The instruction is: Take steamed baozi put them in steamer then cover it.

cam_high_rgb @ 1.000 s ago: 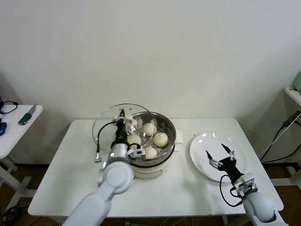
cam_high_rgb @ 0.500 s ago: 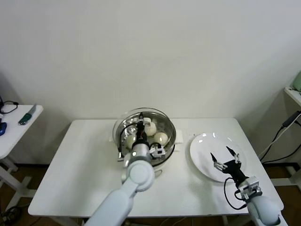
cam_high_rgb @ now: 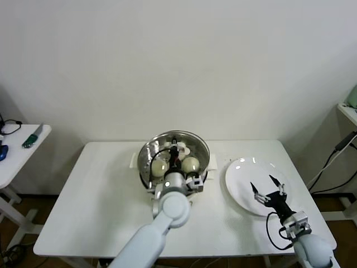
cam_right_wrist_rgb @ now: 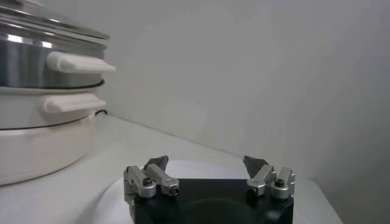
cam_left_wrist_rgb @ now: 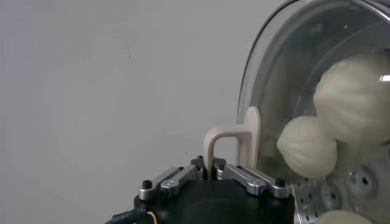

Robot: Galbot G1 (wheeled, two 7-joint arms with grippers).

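Jaws of the left gripper [cam_left_wrist_rgb: 210, 176] are clamping the cover [cam_high_rgb: 176, 146] handle over the steamer [cam_high_rgb: 202, 170] (baozi [cam_high_rgb: 190, 164] inside); right gripper [cam_high_rgb: 266, 187] is idling wide. Next: release.

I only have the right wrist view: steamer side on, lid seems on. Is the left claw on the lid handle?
Observer: Yes. In the left wrist view the left claw is shut on the cover by its white handle.
Operator: Are baozi inside? I can't see in.
Observer: Yes. The head view shows the steamed baozi through the glass inside the steamer; I can make out only two of them past the arm.
Operator: What is my right claw above? I only see a white edge.
Observer: The head view shows the right claw open above the bare white plate, to the right of the steamer.
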